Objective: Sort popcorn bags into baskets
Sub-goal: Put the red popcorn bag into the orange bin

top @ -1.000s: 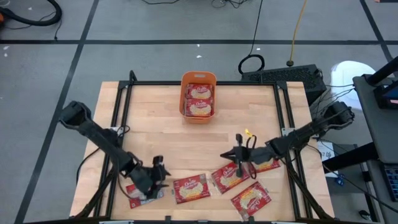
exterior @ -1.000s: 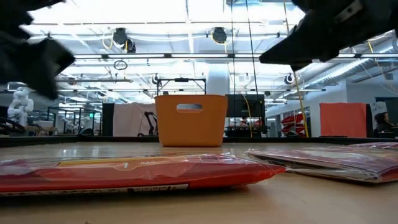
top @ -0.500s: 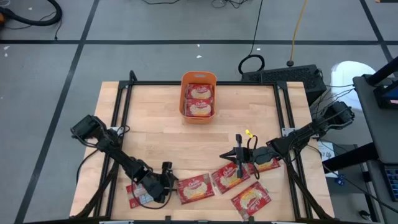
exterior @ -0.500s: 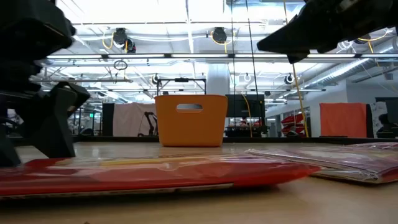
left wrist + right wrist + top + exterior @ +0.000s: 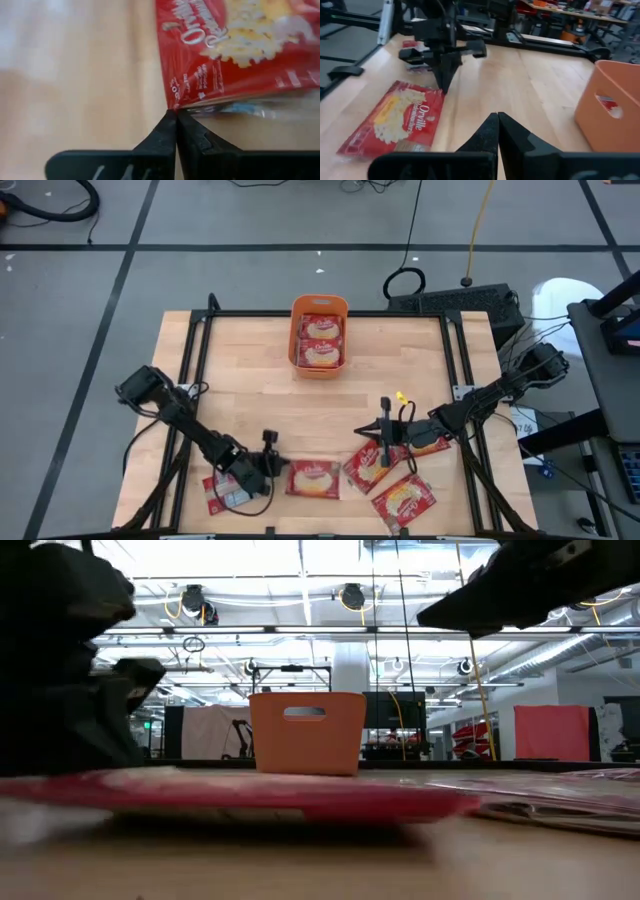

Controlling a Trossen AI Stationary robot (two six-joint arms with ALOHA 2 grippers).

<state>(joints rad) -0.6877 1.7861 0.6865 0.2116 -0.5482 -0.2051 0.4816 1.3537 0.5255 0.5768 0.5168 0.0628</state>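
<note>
Wooden table (image 5: 250, 390) carries an orange basket (image 5: 320, 307) holding two popcorn bags (image 5: 320, 340); both end effectors are closed, the left end effector (image 5: 278, 467) pinching a popcorn bag's edge.

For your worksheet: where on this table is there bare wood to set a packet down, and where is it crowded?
Bare wood fills the middle, between the orange basket at the far edge and the row of popcorn bags along the near edge. Both far corners beside the basket are bare too. It is crowded near the front, where the left gripper and right gripper sit among the bags.
</note>
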